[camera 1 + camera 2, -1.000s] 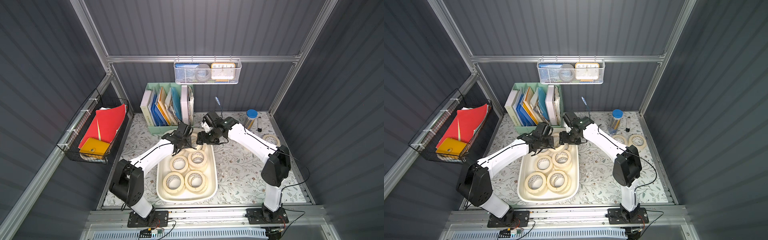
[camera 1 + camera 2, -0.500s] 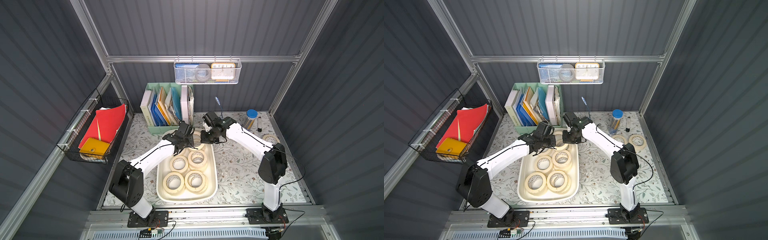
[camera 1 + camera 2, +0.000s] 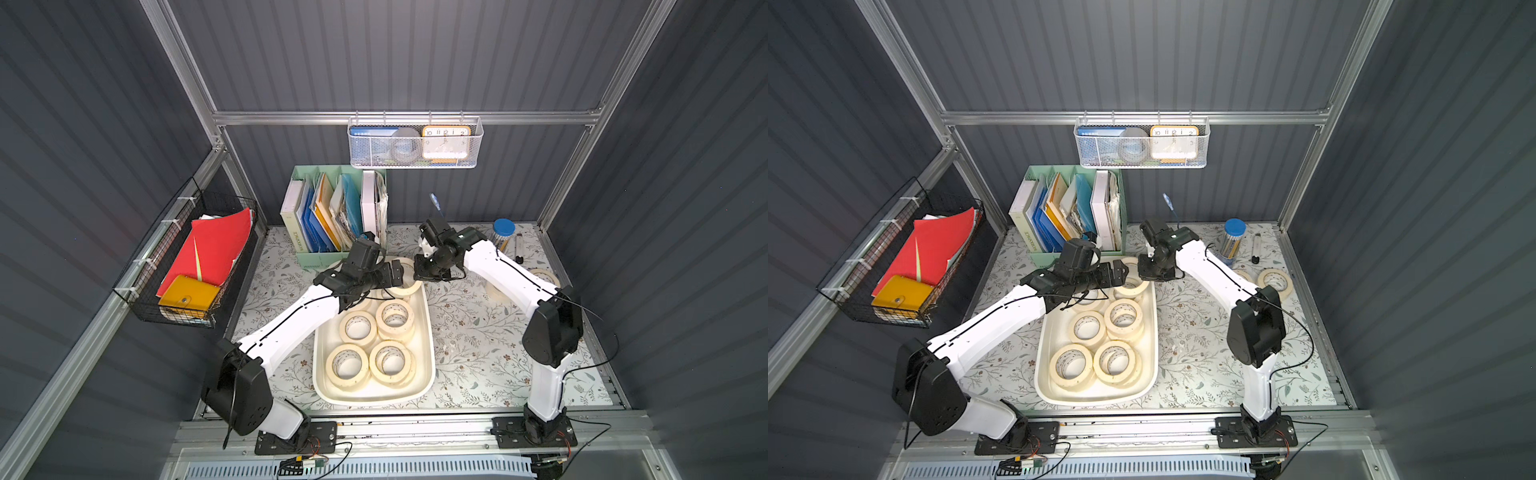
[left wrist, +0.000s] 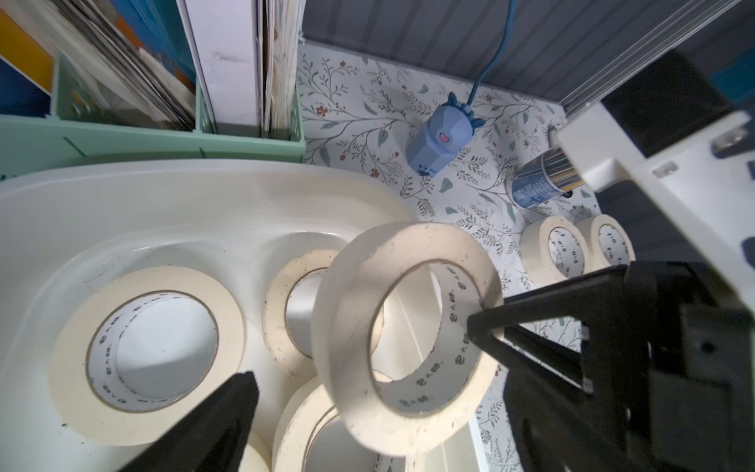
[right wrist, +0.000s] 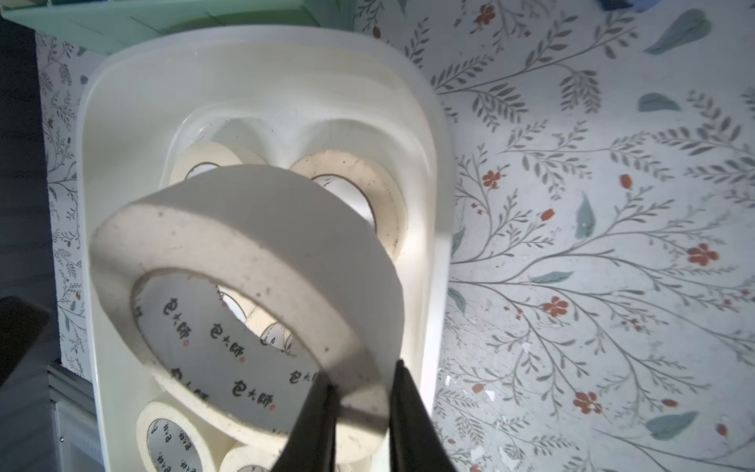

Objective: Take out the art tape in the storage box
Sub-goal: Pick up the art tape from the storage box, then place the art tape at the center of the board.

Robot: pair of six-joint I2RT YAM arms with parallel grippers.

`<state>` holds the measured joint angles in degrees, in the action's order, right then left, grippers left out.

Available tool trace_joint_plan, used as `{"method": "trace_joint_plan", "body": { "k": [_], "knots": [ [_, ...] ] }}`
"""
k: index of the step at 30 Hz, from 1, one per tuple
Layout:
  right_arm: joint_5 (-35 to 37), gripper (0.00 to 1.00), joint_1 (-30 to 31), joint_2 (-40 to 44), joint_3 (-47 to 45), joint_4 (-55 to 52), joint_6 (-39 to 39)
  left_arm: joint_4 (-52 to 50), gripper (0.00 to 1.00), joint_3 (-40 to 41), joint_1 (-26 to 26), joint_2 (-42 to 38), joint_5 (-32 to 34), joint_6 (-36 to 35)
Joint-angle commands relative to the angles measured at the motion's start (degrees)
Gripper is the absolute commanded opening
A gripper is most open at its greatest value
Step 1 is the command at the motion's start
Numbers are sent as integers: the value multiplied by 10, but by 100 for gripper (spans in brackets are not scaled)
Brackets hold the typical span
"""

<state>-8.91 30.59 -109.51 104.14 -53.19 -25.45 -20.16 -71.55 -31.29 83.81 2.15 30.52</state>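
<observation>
The storage box (image 3: 431, 353) (image 3: 1156, 332), a shallow white tub, lies mid-table with several cream art tape rolls (image 3: 357, 328) (image 3: 1123, 316) flat inside. One more roll (image 5: 245, 265) (image 4: 408, 339) hangs tilted over the box's far end. My right gripper (image 5: 361, 392) (image 3: 419, 272) is shut on that roll's wall, one finger inside the core and one outside. My left gripper (image 4: 378, 408) (image 3: 392, 274) is open, its jaws standing wide on either side of the same roll without touching it. Two further rolls (image 4: 564, 249) (image 3: 1275, 280) lie on the table at the far right.
A mint-green file organiser (image 3: 332, 216) stands just behind the box. A white mesh basket (image 3: 415, 143) hangs on the back rail and a black wire basket (image 3: 195, 257) on the left wall. A blue-lidded jar (image 3: 503, 232) and a small blue figure (image 4: 443, 139) stand at the back.
My right gripper has come in over the box's far end and shut on the roll. My left gripper, shut on that roll before, has opened and let go.
</observation>
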Motion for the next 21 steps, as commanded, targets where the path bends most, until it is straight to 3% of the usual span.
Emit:
{"method": "trace_joint_plan", "body": {
  "k": [1,5,10,15,21],
  "knots": [
    [5,0,-46,68,-18,-25,15,-2,100,4,0,-40,33,-17],
    [20,0,-107,112,-60,-54,35,-35,100,12,18,-43,61,-16],
    [23,0,-183,113,-93,-88,70,-5,98,60,52,-44,21,6],
    [4,0,-225,53,-80,-101,102,-53,95,51,50,-19,59,-23],
    [-1,0,-244,-40,-22,-104,113,-62,93,99,44,-29,34,-17]
  ]
}}
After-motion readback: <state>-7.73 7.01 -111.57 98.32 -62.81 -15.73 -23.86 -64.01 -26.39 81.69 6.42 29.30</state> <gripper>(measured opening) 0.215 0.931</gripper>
